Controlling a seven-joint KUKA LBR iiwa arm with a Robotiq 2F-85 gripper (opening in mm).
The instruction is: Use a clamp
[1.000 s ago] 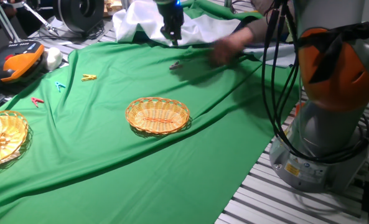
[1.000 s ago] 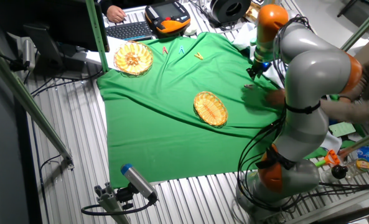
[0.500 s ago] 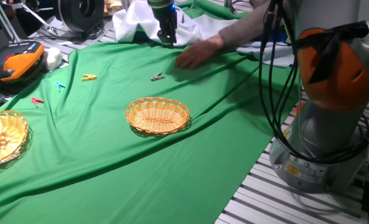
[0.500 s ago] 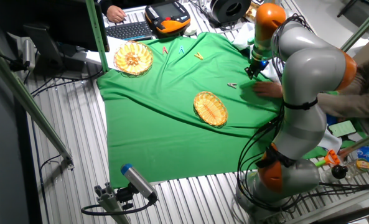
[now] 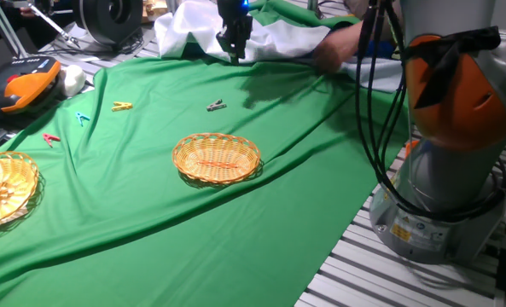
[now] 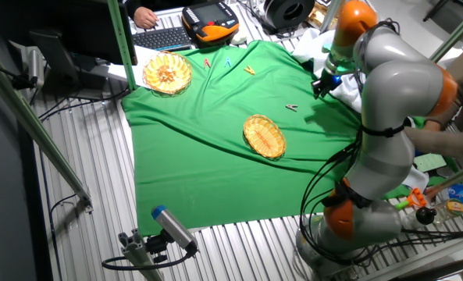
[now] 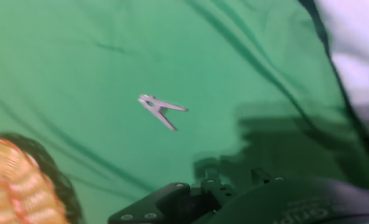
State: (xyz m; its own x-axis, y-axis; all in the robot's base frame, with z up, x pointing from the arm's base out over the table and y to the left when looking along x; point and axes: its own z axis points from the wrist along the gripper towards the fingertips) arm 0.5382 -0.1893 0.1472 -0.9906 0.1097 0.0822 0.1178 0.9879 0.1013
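End effector (image 5: 234, 53) is hanging at the top centre of one fixed view, over the far edge of the green cloth (image 5: 235, 213), right where the white cloth (image 5: 184, 30) is bunching up. The fingers are partly apart, though small and dark in both fixed views, and the hand view is only showing their tips and the black housing along the bottom edge. Nothing is visibly sitting between them.

Clamp (image 5: 216, 106) is lying flat on the green cloth, loose, just above centre of that view, below and slightly left of the end effector and well apart from it. In the hand view the clamp (image 7: 161, 109) is sitting near the middle of the frame, grey, legs splaying toward the lower right. In the other fixed view the clamp (image 6: 291, 107) is showing right of centre, up and to the right of the basket.

Empty basket (image 5: 217, 158) is sitting mid-frame, below the clamp, not touching it. Second basket (image 5: 1, 189) is sitting at the left edge, holding something pale.

Yellow pin (image 5: 121, 107), blue pin (image 5: 83, 118) and red pin (image 5: 51, 139) are lying in a loose line in the left part of the cloth, all away from the clamp.

A person's hand (image 5: 329, 53) is blurring at the upper right, near the cloth's far edge.
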